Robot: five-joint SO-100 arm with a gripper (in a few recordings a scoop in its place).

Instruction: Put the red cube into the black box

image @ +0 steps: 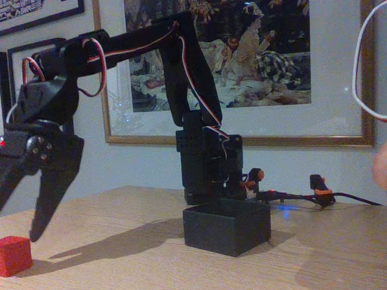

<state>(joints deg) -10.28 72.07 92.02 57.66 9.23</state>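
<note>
Red cube (pixel 10 255) sits flat on table (pixel 154 270); jaws hang spread wide, empty, above it; black box (pixel 227 229) right

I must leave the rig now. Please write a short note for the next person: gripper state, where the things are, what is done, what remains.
Gripper: open, jaws spread wide, empty, hanging just above the table at the left of the fixed view, tips not touching anything.
Small matte bright-red cube: on the wooden table, below the gripper, nearer its left finger, not gripped.
Low matte-black open-topped box: in front of the arm's base, right of the cube.
Done: approach to the cube.
Left: lower, close on the cube, carry it to the box, release inside.
</note>
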